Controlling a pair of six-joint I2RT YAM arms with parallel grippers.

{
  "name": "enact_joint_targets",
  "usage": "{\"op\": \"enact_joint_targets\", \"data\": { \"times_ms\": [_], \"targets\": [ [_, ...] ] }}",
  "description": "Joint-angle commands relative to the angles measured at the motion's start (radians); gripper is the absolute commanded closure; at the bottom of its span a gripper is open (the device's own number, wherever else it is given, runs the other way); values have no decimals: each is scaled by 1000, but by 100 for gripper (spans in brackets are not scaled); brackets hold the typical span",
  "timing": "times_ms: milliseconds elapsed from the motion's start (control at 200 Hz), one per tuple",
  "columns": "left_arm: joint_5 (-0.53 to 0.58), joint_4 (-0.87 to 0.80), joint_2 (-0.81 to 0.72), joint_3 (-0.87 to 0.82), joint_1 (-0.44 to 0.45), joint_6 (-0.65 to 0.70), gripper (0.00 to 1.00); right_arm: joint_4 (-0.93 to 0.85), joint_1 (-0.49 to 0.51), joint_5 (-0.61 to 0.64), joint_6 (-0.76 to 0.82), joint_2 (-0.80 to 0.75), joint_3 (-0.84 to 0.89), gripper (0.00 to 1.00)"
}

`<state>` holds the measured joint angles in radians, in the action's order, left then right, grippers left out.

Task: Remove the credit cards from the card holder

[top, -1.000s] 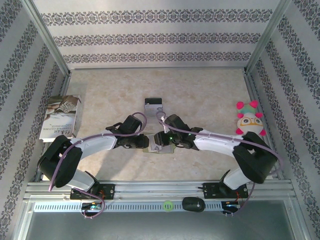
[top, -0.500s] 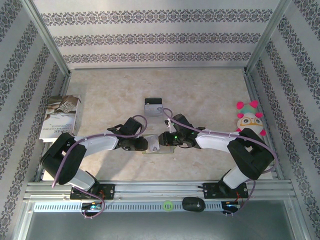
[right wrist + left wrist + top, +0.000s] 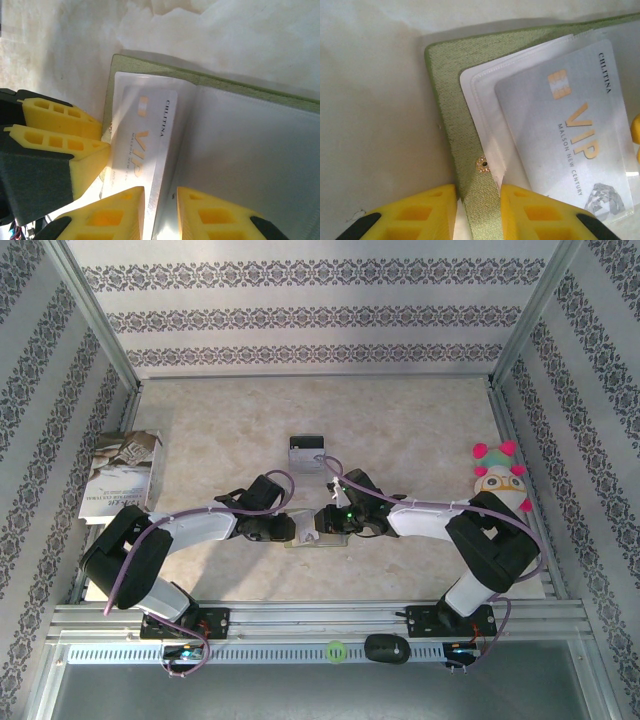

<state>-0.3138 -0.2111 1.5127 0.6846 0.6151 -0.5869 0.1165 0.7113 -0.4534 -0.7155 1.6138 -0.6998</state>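
The olive card holder [image 3: 316,538] lies open on the table between my two grippers. In the left wrist view my left gripper [image 3: 479,192] straddles the green cover edge [image 3: 450,100] beside a small brass stud. A silver credit card [image 3: 570,130] printed VIP sits in the clear pocket. In the right wrist view my right gripper [image 3: 161,192] straddles the near edge of that card [image 3: 142,135], jaws narrow, with a gap still showing between the fingers. The left gripper's yellow fingers [image 3: 55,130] straddle the cover's edge at the left. Another card [image 3: 307,452] with a black band lies loose farther back.
A printed booklet [image 3: 122,475] lies by the left wall. A plush toy [image 3: 498,480] stands at the right wall. Metal frame posts and patterned walls enclose the table; both arms meet low over the front middle.
The right gripper's jaws have narrowed round the card edge and the right arm's elbow has drawn inward. The left gripper has stayed part open at the cover.
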Motion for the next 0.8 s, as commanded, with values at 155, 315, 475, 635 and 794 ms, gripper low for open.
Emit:
{"op": "enact_joint_targets", "data": {
  "times_ms": [155,315,475,635,794],
  "targets": [
    [-13,40,24,-17,11,2,71,64,7,-51,-54,26,-6,77],
    [-17,44,29,-19,11,1,72,69,9,-56,-60,36,-4,81],
    [-19,50,29,-19,11,-1,72,75,10,-57,-66,42,0,84],
    [-21,52,31,-21,11,-2,72,71,7,-45,-79,45,2,81],
    [-19,55,31,-24,12,-1,73,63,4,-33,-84,46,2,79]
  ]
}}
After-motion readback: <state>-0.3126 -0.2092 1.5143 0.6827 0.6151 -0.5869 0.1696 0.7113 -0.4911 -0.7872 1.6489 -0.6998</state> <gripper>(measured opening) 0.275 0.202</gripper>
